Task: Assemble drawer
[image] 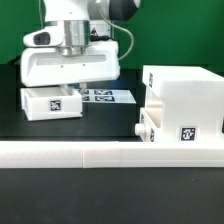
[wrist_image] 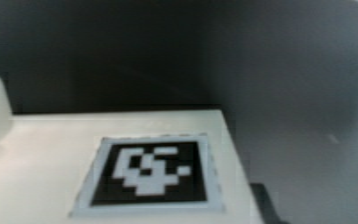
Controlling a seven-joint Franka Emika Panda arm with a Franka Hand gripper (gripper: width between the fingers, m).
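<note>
The drawer's large boxy housing [image: 186, 100] stands at the exterior view's right, with a tag on its front. A small tray [image: 150, 126] sticks out of its left side. The other tray [image: 54, 104], with a tag on its front, lies at the left. My gripper [image: 76, 88] is at this tray's right wall, one finger inside and one outside. The wrist view shows a white tray surface with a tag [wrist_image: 149, 170] very close up. No finger shows clearly there, so I cannot tell whether the gripper is open or shut.
The marker board [image: 108, 97] lies flat just right of the left tray, behind the gripper. A long low white rail [image: 100, 154] runs across the front of the black table [image: 110, 122].
</note>
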